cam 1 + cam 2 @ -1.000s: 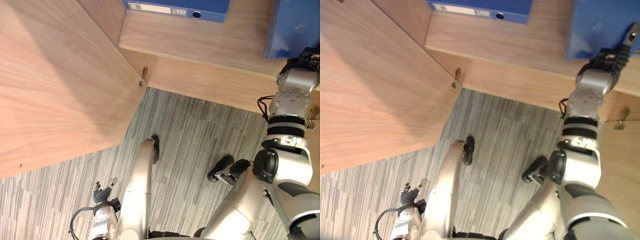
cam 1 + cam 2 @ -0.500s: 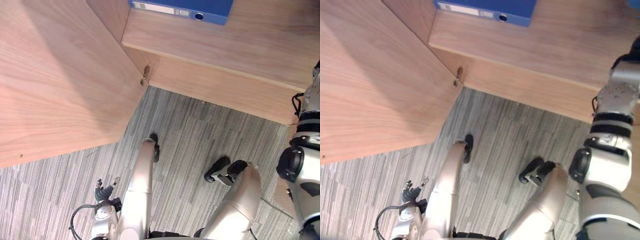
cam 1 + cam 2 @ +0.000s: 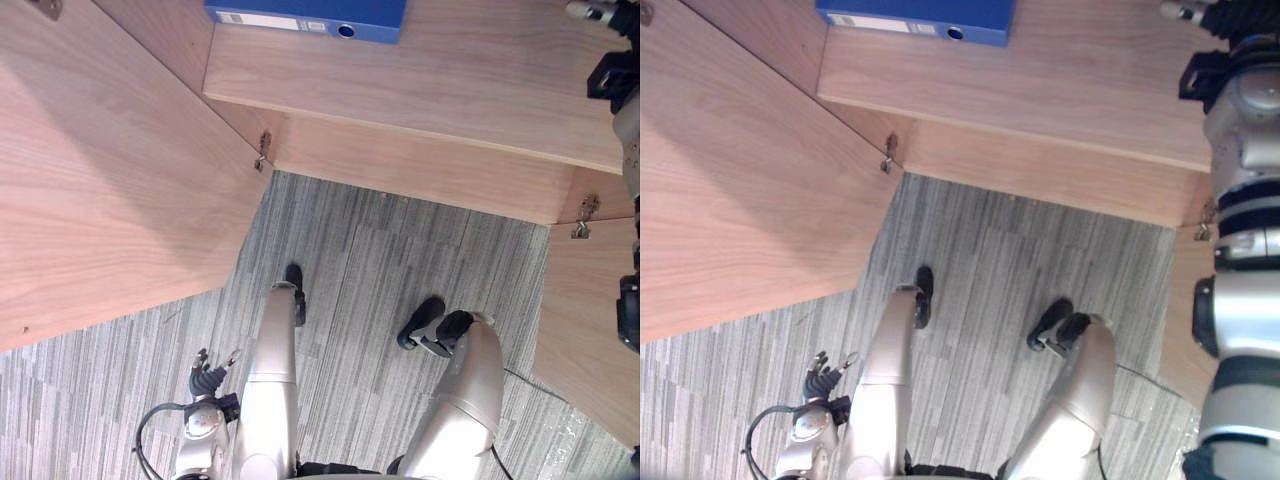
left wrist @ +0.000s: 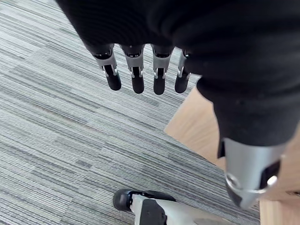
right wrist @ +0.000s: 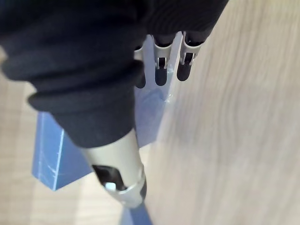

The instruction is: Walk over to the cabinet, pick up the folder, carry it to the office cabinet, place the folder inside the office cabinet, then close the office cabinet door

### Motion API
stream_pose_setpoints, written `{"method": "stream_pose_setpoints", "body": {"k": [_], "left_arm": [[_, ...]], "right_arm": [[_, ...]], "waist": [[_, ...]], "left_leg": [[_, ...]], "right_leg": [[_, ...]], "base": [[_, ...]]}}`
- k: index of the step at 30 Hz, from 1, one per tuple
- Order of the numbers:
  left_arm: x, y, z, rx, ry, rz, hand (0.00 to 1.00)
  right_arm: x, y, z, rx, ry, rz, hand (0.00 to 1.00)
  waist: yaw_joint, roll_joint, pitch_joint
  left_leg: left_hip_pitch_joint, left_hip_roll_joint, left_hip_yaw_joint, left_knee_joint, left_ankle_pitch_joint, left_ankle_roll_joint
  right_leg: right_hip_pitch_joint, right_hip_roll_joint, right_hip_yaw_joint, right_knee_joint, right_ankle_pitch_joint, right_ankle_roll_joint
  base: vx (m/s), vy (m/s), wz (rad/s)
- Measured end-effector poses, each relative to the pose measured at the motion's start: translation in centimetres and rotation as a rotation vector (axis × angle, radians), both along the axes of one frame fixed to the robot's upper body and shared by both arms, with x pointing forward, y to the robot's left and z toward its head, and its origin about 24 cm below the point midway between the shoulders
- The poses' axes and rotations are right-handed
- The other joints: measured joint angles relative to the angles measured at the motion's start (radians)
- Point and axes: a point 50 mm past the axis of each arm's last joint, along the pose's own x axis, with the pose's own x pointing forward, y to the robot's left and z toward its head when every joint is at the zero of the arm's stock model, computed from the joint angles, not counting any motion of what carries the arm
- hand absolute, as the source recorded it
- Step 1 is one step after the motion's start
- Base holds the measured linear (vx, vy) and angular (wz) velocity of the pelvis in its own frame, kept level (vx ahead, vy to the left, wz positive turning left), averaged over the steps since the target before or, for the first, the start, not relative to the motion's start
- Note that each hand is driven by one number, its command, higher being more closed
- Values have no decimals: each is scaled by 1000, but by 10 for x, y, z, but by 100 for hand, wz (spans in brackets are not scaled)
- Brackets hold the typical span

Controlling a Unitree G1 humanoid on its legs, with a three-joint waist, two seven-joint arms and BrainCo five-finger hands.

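The office cabinet (image 3: 420,160) stands with its two doors open, the left door (image 3: 110,180) and the right door (image 3: 585,320), above the grey striped carpet (image 3: 370,260). One blue folder (image 3: 300,10), with a white spine label and a round finger hole, lies flat on the shelf (image 3: 450,70). A blue folder cover (image 5: 61,154) shows past the right hand (image 5: 161,70); whether it is a second folder cannot be told. That hand's fingers are straight and hold nothing. The left hand (image 4: 136,75) hangs over the carpet, fingers straight and empty.

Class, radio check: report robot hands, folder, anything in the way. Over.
Left robot hand open, over carpet. Right robot hand open, by folder on shelf. Second folder further left. Left door, right door open.
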Motion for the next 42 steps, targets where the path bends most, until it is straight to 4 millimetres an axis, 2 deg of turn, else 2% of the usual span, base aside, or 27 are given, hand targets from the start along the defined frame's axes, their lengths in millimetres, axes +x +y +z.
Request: {"method": "stream_pose_setpoints", "body": {"k": [2, 5, 11, 15, 19, 23, 26, 33, 37, 40, 42], "left_arm": [[4, 1, 5, 35, -17, -55, 0], [7, 1, 9, 68, -27, -105, 0], [9, 4, 11, 105, -24, -170, 0], [9, 5, 11, 109, -26, -164, 0], [11, 8, 15, 120, -38, -166, 0], [14, 9, 20, 132, -66, -185, 0], [15, 10, 21, 135, -73, -209, 0], [19, 10, 22, 135, -82, -208, 0], [19, 10, 19, 131, -65, -206, 0], [19, 7, 17, 139, -53, -222, 0], [20, 2, 14, 142, -36, -248, 0]], "right_arm": [[6, 4, -10, -177, 105, -37, 0], [10, 4, -20, -321, 198, -73, 0], [12, 4, -36, -430, 276, -53, 0], [10, 8, -46, -605, 330, -44, 0], [5, 18, -57, -737, 341, -6, 0], [4, 29, -66, -797, 364, 61, 0], [5, 39, -73, -866, 390, 105, 0], [8, 60, -91, -1016, 425, 146, 0], [12, 80, -130, -1031, 497, 231, 0], [6, 94, -190, -1005, 617, 347, 0], [-13, 109, -256, -966, 766, 483, 0]], "waist": [[1, -1, 3], [2, -2, 5], [-13, -5, 8], [0, -7, 10], [-3, -18, 16], [-7, -34, 24], [2, -47, 23], [-3, -63, 21], [-2, -76, 21], [1, -91, 15], [4, -107, 6]], "left_leg": [[14, 17, 9, -27, 10, -2], [30, 44, 29, -55, 18, 0], [57, 84, 74, -115, 32, 16], [91, 122, 114, -182, 38, 37], [130, 130, 151, -230, 47, 41], [177, 143, 178, -271, 46, 43], [220, 156, 207, -309, 47, 41], [293, 169, 231, -369, 53, 33], [379, 183, 246, -399, 54, 30], [476, 191, 260, -415, 54, 30], [557, 194, 266, -432, 47, 29]], "right_leg": [[6, 20, -3, -29, 15, -5], [9, 48, -3, -72, 41, -10], [19, 97, 1, -185, 106, -2], [60, 150, -12, -319, 173, -9], [95, 156, -20, -398, 219, -10], [131, 173, -24, -454, 237, -6], [155, 185, -28, -492, 250, -6], [212, 195, -59, -542, 258, -7], [301, 203, -93, -570, 259, -8], [402, 201, -129, -584, 259, -8], [491, 203, -152, -608, 257, -8]], "base": [[60, -17, -22], [66, 8, -28], [54, 72, -30], [47, 136, -38], [74, 152, -18], [96, 110, -16], [100, 75, -24], [114, 58, -9], [131, 56, -5], [119, 64, 0], [83, 91, 7]]}}
